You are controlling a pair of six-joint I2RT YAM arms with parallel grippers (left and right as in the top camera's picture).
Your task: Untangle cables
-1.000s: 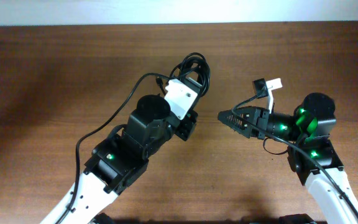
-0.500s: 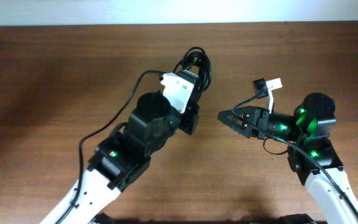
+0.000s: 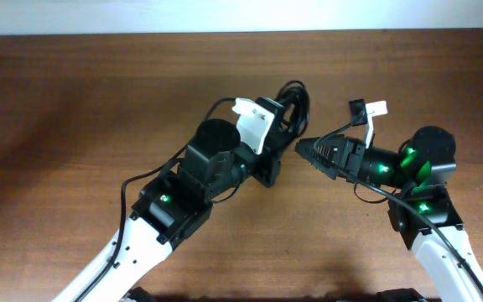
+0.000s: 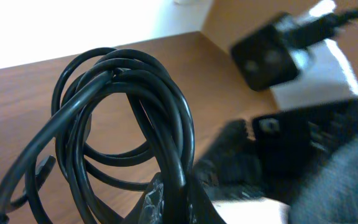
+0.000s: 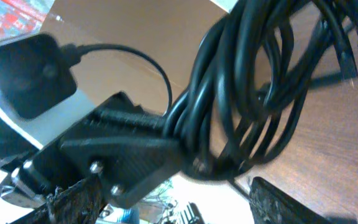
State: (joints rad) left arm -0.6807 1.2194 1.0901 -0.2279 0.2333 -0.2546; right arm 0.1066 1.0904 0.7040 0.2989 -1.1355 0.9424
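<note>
Nearest, the two arms reach in from the front edge of the brown surface [image 3: 99, 101]. The right claw [image 3: 304, 151] points left with its jaws spread wide and nothing between them, its tip just beside the left claw [image 4: 166, 202]. The left claw is clamped tight on the cables [image 3: 296, 99], a bundle of thin black loops that sticks out past its fingers toward the far edge. A small plug [image 4: 42, 168] hangs loose from the coil.
</note>
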